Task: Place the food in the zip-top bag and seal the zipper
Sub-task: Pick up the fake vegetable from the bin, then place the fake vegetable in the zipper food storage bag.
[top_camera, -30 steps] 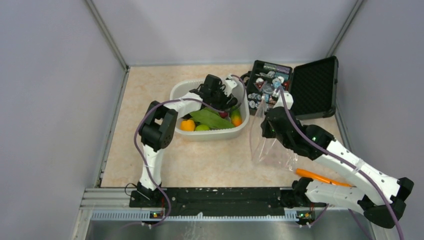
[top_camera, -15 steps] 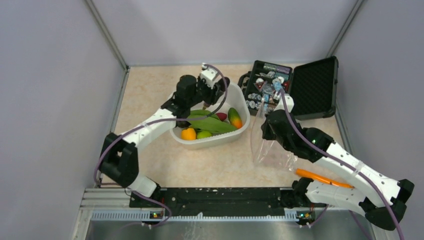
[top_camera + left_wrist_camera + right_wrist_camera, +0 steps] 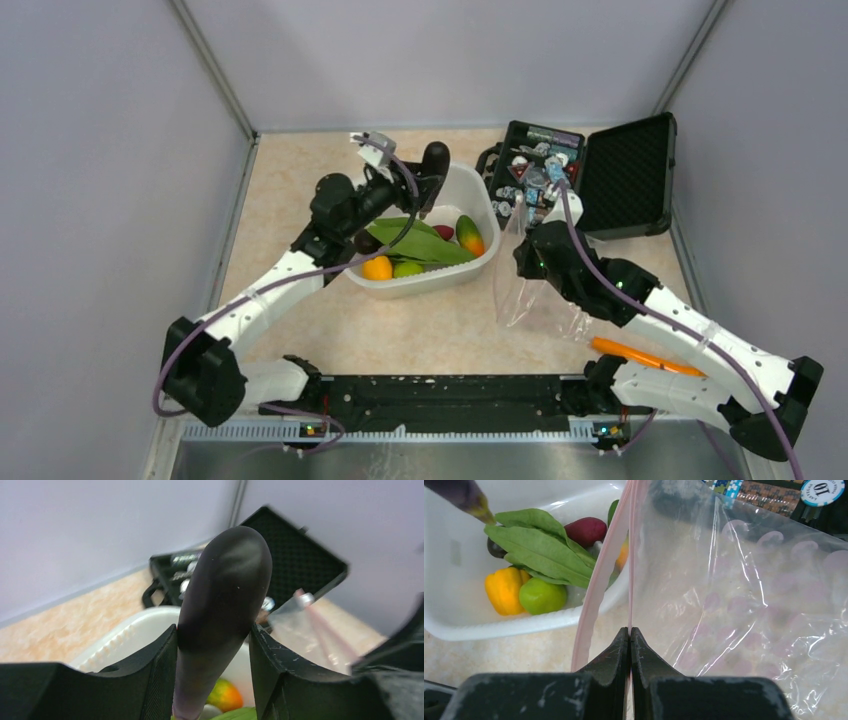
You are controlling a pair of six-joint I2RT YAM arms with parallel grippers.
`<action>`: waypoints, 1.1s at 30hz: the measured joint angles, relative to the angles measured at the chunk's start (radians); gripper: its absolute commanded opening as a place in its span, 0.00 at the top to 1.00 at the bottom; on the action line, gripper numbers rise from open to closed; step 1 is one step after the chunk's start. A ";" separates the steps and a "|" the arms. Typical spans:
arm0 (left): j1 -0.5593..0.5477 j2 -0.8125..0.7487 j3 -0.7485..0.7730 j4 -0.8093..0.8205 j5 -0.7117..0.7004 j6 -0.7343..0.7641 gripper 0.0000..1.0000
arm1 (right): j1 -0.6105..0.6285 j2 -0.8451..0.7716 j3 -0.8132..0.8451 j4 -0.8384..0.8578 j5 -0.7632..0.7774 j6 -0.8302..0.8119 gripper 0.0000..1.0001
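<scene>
From above, the left claw (image 3: 418, 185) is clamped around the eggplant (image 3: 436, 160), held over the far rim of the white tub (image 3: 470, 268). The bag (image 3: 535, 295) hangs to its right, pinched near the top by the right claw (image 3: 530, 225), in front of the open black case (image 3: 625, 175).

In the left wrist view, the eggplant (image 3: 225, 600) sits between both fingers (image 3: 155, 675), its long axis standing upright across them. The bag (image 3: 305, 630) lies ahead and to the right (its mouth is hard to read here).

In the right wrist view, the right claw (image 3: 630, 635) is closed tight on the pink zipper (image 3: 596, 595). The mouth stands partly open on the tub (image 3: 499, 627) side, where leaf (image 3: 539, 537), pepper (image 3: 504, 587) and green fruit (image 3: 541, 595) lie. The carry probably runs rightward, blunt end up.
</scene>
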 measured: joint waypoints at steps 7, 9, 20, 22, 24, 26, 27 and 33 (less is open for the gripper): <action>-0.003 -0.201 -0.095 0.233 0.124 -0.257 0.62 | -0.018 0.002 -0.008 0.049 -0.026 0.016 1.00; -0.006 -0.229 -0.155 0.351 0.142 -0.361 0.62 | -0.023 0.002 -0.008 0.055 -0.029 0.020 1.00; -0.092 -0.174 -0.285 0.629 0.173 -0.681 0.61 | -0.033 0.018 -0.053 0.168 -0.079 0.089 1.00; -0.130 -0.166 -0.285 0.663 0.172 -0.679 0.61 | -0.034 0.019 -0.053 0.174 -0.081 0.095 1.00; -0.164 -0.152 -0.285 0.692 0.173 -0.675 0.61 | -0.034 0.018 -0.053 0.183 -0.082 0.098 1.00; -0.185 -0.130 -0.285 0.712 0.174 -0.673 0.61 | -0.034 0.012 -0.053 0.186 -0.084 0.099 1.00; -0.191 -0.116 -0.285 0.720 0.174 -0.672 0.61 | -0.034 0.008 -0.053 0.187 -0.085 0.100 1.00; -0.225 -0.030 -0.285 0.727 0.159 -0.618 0.61 | -0.034 -0.017 -0.053 0.195 -0.101 0.105 1.00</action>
